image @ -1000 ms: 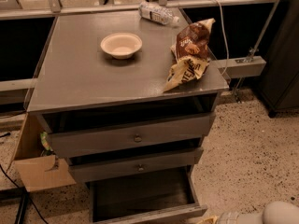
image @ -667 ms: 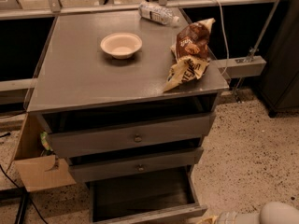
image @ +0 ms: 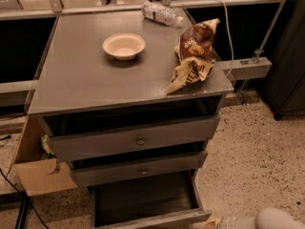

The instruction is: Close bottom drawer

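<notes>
The bottom drawer [image: 143,199] is the lowest of three grey drawers in the cabinet. It is pulled far out, showing its dark box interior, and its slim front panel [image: 157,220] lies at the bottom edge of the view. My gripper [image: 217,222] is at the bottom right, just beside the right end of that front panel, with the white arm [image: 279,218] behind it. Only a small part of the gripper shows.
The middle drawer [image: 138,170] and top drawer [image: 133,140] are each slightly open. On the cabinet top [image: 86,75] sit a bowl [image: 123,46], a chip bag [image: 194,54] and a plastic bottle [image: 161,13]. A cardboard box [image: 35,173] stands at the left. Speckled floor [image: 257,156] lies to the right.
</notes>
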Robot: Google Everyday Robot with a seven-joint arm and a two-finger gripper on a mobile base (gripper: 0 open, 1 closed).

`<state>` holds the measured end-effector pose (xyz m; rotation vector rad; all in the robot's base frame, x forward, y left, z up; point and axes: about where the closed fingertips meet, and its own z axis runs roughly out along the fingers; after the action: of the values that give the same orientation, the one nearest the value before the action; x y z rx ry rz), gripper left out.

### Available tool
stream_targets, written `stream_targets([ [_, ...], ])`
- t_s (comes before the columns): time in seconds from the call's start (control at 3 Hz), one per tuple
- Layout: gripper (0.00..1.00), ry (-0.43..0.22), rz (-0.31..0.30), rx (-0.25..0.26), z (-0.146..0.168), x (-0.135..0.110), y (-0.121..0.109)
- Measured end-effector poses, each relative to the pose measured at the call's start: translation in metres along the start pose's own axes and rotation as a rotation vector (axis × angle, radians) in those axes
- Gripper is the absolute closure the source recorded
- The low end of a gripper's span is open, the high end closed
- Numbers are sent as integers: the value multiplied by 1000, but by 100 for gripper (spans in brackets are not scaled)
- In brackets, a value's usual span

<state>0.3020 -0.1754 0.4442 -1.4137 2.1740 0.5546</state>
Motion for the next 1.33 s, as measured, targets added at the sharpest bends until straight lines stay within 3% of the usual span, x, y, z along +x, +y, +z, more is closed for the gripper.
stream_targets([
  [0.67,100,28,0,-60,75,73,-21],
  [1.33,100,30,-21,-65,83,78,-17],
])
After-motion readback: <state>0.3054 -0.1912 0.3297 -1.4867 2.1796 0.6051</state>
